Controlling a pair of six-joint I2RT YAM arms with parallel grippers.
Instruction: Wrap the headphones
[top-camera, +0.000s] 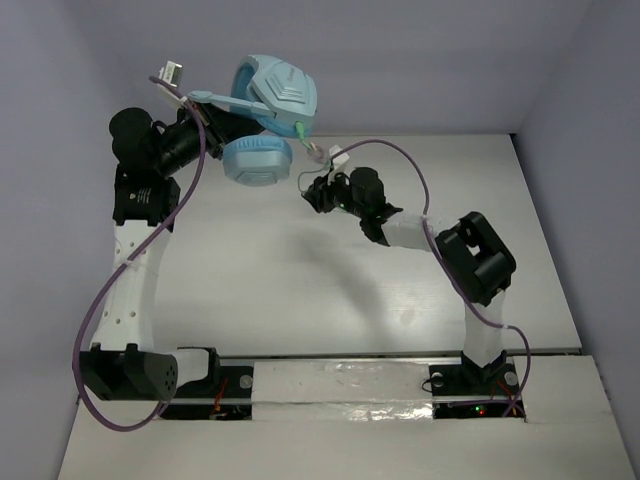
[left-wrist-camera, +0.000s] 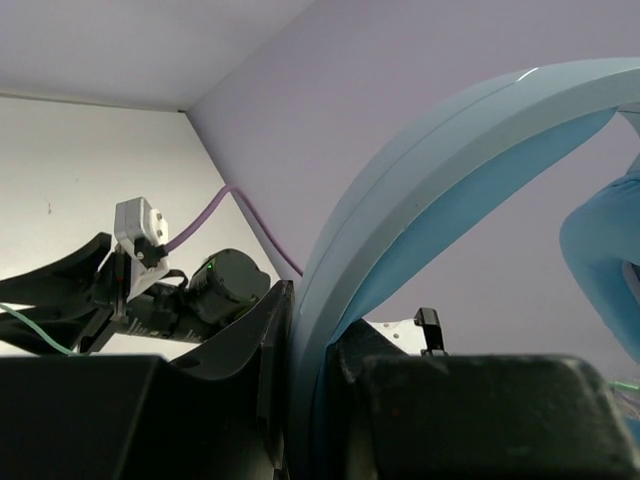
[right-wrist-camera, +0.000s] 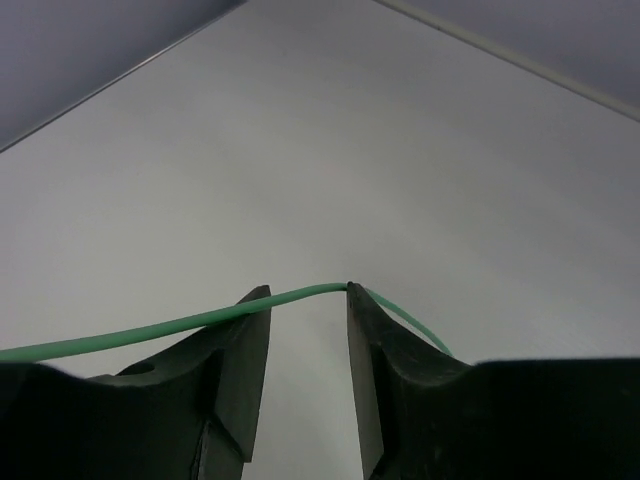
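Note:
The light blue headphones (top-camera: 275, 95) hang in the air at the far left, one ear cup (top-camera: 257, 160) below the other. My left gripper (top-camera: 212, 118) is shut on the thin headband (left-wrist-camera: 400, 190); the left wrist view shows the band pinched between both fingers (left-wrist-camera: 250, 350). The pale green cord (top-camera: 303, 140) drops from the upper cup toward my right gripper (top-camera: 318, 192). In the right wrist view that gripper (right-wrist-camera: 308, 300) is open, and the cord (right-wrist-camera: 150, 328) lies across both fingertips without being pinched.
Purple arm cables (top-camera: 130, 265) loop beside the left arm and over the right arm (top-camera: 470, 255). White walls close in the table (top-camera: 300, 290) at the back and left. The right arm's wrist (left-wrist-camera: 200, 295) shows in the left wrist view.

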